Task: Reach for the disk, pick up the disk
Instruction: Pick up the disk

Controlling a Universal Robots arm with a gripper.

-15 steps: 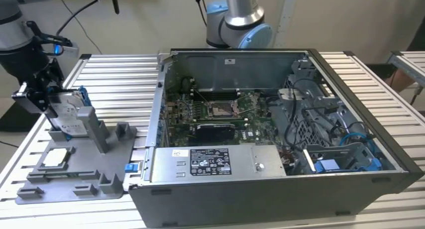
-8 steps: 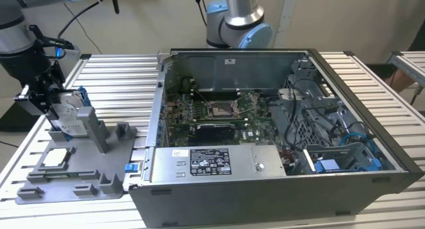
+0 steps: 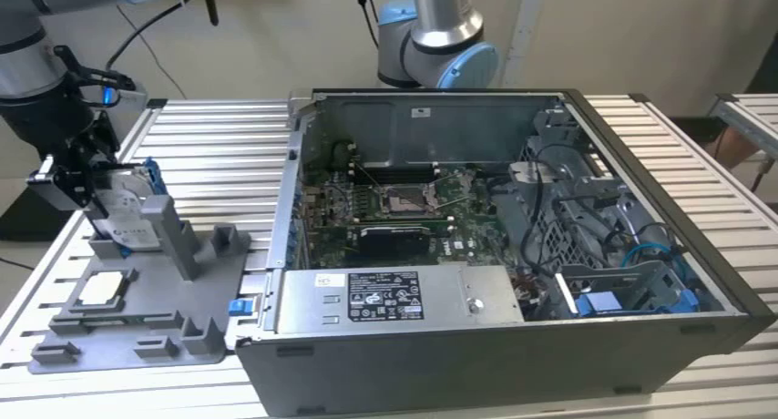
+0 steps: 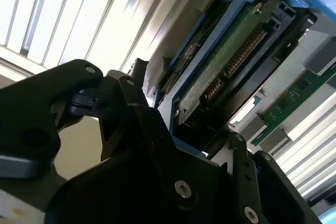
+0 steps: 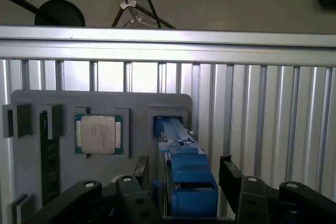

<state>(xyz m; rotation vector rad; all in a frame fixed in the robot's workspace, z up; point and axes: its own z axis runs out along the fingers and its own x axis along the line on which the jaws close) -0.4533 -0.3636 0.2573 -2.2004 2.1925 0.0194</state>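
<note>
1. Aluminium slats make up the surface (image 3: 219,137). An open computer case (image 3: 486,346) takes up its middle and the exterior view's right.
2. A grey fixture tray (image 3: 158,310) lies on the exterior view's left, beside the case.
3. The disk (image 3: 122,209) stands on edge in a slot at the tray's far end, white label showing and blue bracket around it. In the second wrist view its green circuit-board side (image 4: 231,61) faces the camera.
4. The gripper (image 5: 184,163) hangs over the disk and straddles it. One of the fingers (image 5: 140,170) stands on each side of the blue bracket, with a thin dark gap between finger and plastic. We read them as released, not clamped.
5. A square chip (image 5: 101,134) sits in its own pocket just beside the disk's slot, apart from the gripper.
6. We judge that the reach is as good as done and the pick-up has not yet begun, since the disk sits in its slot.
7. In our view, the grasp calls for the fingers to close squarely on the bracket's flat sides. The lift then has to run straight along the slot, or the bracket may bind against the slot walls.
</note>
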